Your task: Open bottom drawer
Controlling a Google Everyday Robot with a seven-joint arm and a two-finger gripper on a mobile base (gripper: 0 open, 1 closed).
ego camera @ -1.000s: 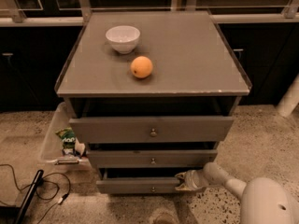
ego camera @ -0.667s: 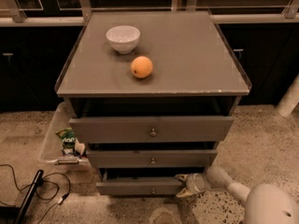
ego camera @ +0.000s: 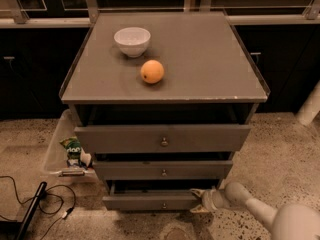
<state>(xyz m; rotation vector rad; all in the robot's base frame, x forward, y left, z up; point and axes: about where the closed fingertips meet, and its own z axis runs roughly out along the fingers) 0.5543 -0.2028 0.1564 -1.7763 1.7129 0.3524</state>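
Observation:
The bottom drawer (ego camera: pixel 150 202) is the narrowest grey front of three, with a small round metal knob (ego camera: pixel 164 205) at its centre. It stands pulled out a little, with a dark gap above its front. My gripper (ego camera: pixel 201 202) is at the drawer's right end, low near the floor, with its pale fingers against the right edge of the front. The white arm (ego camera: pixel 260 215) reaches in from the lower right.
The middle drawer (ego camera: pixel 162 170) and top drawer (ego camera: pixel 162 138) stand slightly out above. A white bowl (ego camera: pixel 132 40) and an orange (ego camera: pixel 152 71) sit on the cabinet top. A clear bin (ego camera: pixel 62 149) with packets stands left; black cables (ego camera: pixel 35 199) lie on the floor.
The gripper has slid a little toward the drawer's right edge and the bottom drawer front sits slightly further out. Bowl and orange have not moved.

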